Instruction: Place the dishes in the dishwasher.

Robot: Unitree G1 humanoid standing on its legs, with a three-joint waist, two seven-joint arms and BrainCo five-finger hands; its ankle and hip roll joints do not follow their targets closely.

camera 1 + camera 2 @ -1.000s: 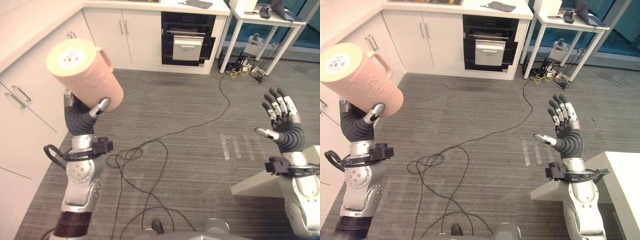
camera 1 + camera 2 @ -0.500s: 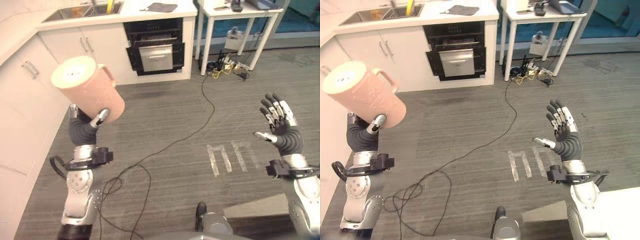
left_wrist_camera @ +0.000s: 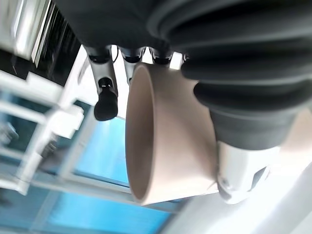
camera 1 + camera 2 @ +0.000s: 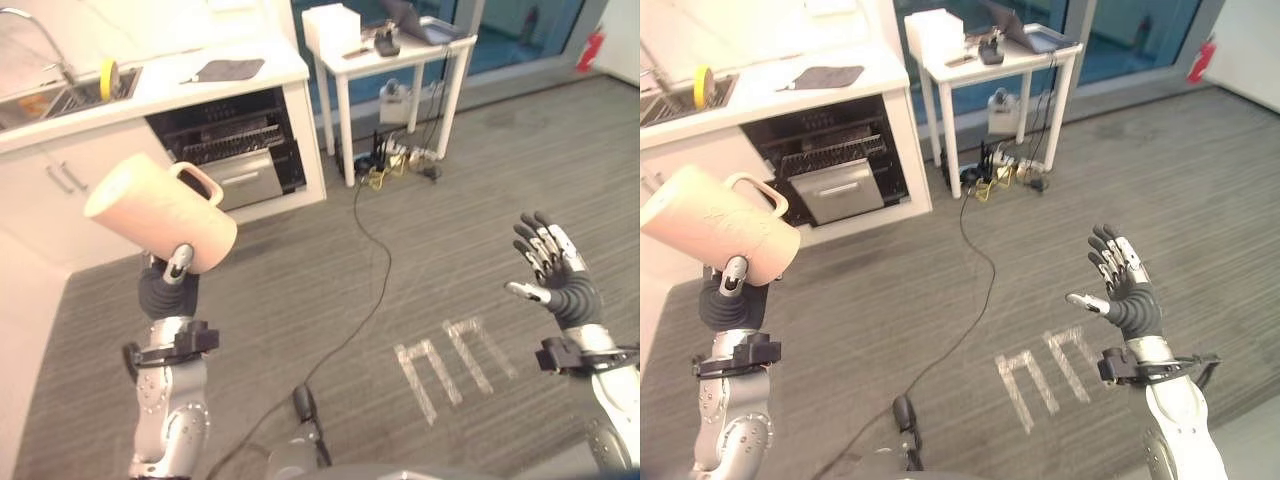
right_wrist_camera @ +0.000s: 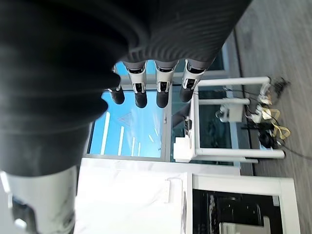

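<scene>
Kitchen floor, dishwasher [image 4: 225, 150] open ahead | left robot hand [image 4: 170, 275] grips mug [image 4: 160, 215], right robot hand [image 4: 548, 265] spread empty | carrying; next: approach rack.

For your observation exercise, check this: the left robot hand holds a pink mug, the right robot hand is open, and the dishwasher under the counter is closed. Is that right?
One thing is wrong: the dishwasher is open, its racks visible in the left eye view. The left robot hand does hold the mug, and the right robot hand is open.

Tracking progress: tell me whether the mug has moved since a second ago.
Yes: the mug, in the left hand, is now closer to the open dishwasher.
</scene>
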